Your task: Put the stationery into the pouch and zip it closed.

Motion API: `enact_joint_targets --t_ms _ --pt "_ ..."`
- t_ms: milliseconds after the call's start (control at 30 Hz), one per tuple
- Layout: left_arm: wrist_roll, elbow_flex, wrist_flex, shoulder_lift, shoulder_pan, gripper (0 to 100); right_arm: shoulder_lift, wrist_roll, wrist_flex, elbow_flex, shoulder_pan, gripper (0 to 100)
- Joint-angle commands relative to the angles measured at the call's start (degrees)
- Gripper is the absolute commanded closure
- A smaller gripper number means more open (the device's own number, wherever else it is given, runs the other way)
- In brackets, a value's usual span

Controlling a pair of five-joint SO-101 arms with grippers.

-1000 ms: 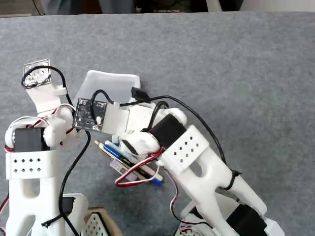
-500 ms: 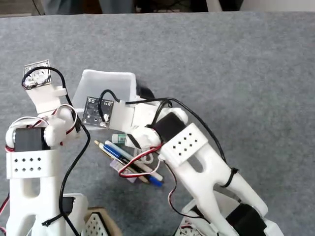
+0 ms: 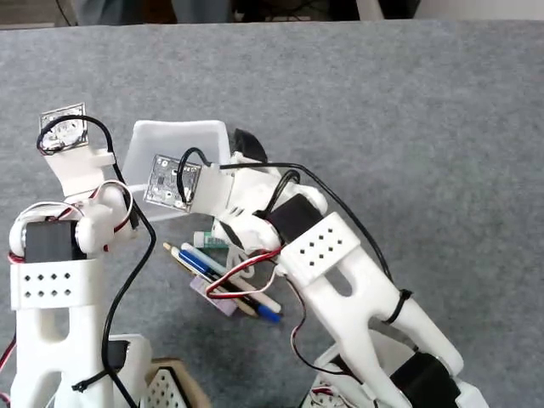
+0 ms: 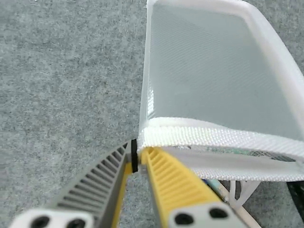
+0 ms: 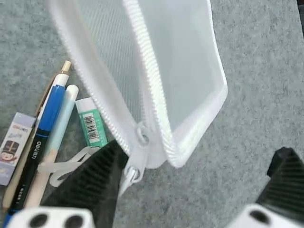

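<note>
Shifted farther along the pouch (image 3: pixel 174 149) since a second ago, the right fingers (image 5: pixel 102 175) are spread wide and empty astride its zip slider (image 5: pixel 141 134) end, the opposite mouth corner is clamped in the closed left fingers (image 4: pixel 149 164), and the stationery (image 3: pixel 225 276) is left on the counter (image 3: pixel 425 127), nearer the right fingers.

High camera fixed overhead, looking down on the whole bench (image 3: pixel 442 102). Both wrist cameras sit close, facing the pouch (image 4: pixel 213 71); all three views share it.

Left gripper (image 4: pixel 135 160): fingers pinched together on pouch (image 4: pixel 213 80) edge. Right gripper (image 5: pixel 199 156): fingers spread wide, straddling pouch corner. Right arm (image 3: pixel 340 263) angled across toward left arm (image 3: pixel 51 263).
</note>
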Motion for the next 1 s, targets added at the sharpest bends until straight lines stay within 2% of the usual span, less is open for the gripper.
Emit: enact_joint_targets --t_ms 0,100,167,433,500,567,733,967 --pt "0.26 -0.75 0.35 -0.26 -0.22 97 -0.04 0.53 -1.32 -0.22 0.44 66.5" --pt "0.26 -0.75 0.26 -0.26 -0.13 97 0.92 0.53 -2.9 -0.22 0.44 79.2" --pt "0.26 -0.66 0.18 -0.26 -0.13 97 1.98 0.53 -3.69 -0.48 0.44 84.1" --pt "0.35 -1.01 0.09 -0.26 -0.13 97 2.33 0.79 -3.08 -3.65 0.53 85.5" --pt "0.53 -1.01 0.18 -0.26 -0.13 97 2.68 0.62 -1.05 -5.14 0.53 90.0" --pt "0.53 -1.01 0.26 -0.26 -0.13 97 2.77 0.44 0.09 -5.93 0.53 99.4" --pt "0.7 -1.01 0.26 -0.26 -0.13 97 2.33 0.26 0.44 -6.29 0.53 98.6" --pt "0.44 -0.48 1.32 -0.26 0.04 97 2.33 -4.84 2.2 -8.48 0.53 98.6"
